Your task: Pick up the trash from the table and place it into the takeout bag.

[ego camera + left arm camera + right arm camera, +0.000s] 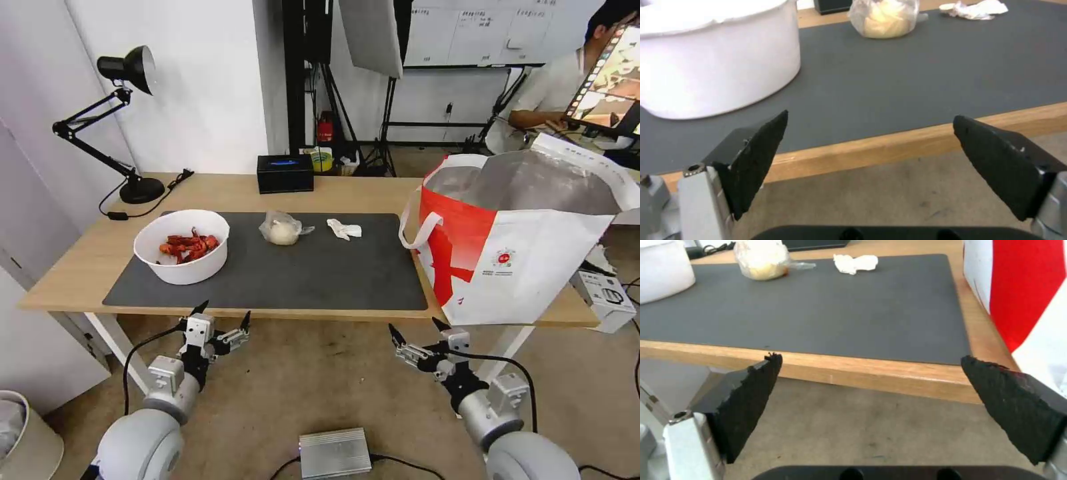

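Both grippers, left (222,317) and right (419,330), are hovering just in front of the bench's (80,267) front edge, fingers spread wide, holding nothing. The bowl (181,245) is sitting near the left end.

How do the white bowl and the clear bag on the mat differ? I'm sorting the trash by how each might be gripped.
The white bowl is rigid, round and open-topped, showing red shells; the clear bag is soft, crinkled plastic gathered around a whitish lump. The bowl is much larger than the bag. The bowl sits at the mat's left end, the bag nearer its middle. Both rest untouched on the mat.
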Available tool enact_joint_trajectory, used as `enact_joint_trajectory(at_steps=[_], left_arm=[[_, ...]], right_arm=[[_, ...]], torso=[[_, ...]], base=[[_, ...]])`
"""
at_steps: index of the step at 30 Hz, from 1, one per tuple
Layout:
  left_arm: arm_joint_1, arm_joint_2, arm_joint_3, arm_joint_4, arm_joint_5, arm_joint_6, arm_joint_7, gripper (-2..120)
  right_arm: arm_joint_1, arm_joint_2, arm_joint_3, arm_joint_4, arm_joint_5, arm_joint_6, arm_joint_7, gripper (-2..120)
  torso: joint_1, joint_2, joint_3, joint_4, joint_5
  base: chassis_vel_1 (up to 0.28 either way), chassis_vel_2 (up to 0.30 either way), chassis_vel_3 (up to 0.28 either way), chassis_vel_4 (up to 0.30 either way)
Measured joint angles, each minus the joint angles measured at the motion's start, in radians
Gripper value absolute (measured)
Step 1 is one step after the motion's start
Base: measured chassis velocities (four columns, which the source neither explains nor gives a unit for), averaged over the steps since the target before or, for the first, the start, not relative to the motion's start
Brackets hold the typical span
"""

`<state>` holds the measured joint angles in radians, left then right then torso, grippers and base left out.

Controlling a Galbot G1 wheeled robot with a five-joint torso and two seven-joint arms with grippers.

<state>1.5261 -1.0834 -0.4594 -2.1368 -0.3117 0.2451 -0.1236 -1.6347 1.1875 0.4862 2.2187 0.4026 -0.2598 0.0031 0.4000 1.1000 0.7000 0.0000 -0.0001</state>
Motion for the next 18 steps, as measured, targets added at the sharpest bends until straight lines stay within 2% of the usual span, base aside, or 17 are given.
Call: enact_joint_trajectory(at_steps=[18], left_arm=[[-0.001,-0.008,0.002,-0.022,-0.004,0.002,-0.007,100]], right_arm=[[0.017,-0.022,0.003,0.014,0.033,-0.012,0.005,100]], torso=[[0.0,0.0,0.0,0.0,0.0001]], base=[[0.0,0.0,0.0,0.0]])
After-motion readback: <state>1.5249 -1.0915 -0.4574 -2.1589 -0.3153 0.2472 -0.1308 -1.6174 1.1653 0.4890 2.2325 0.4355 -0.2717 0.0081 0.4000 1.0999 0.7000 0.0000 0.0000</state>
